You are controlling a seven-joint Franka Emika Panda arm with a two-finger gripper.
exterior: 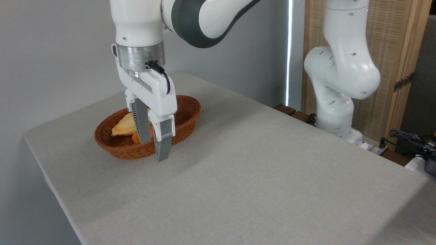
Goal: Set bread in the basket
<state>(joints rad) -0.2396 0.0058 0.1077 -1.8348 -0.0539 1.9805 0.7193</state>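
The reddish-brown wicker basket (185, 114) sits on the grey table at the left. Inside it lies the pale yellow bread (123, 126), its pointed end toward the left rim; the rest is hidden behind my fingers. A small orange item (136, 137) shows beside the bread in the basket. My gripper (154, 149) hangs in front of the basket, pointing down, its two grey fingers (162, 143) apart with nothing between them. The fingertips are above the table by the basket's near rim.
The robot's white base (337, 102) stands at the table's far right edge, with cables (408, 137) beyond it. A wooden screen (402, 51) rises behind the base. The grey table (255, 177) stretches toward the front and right.
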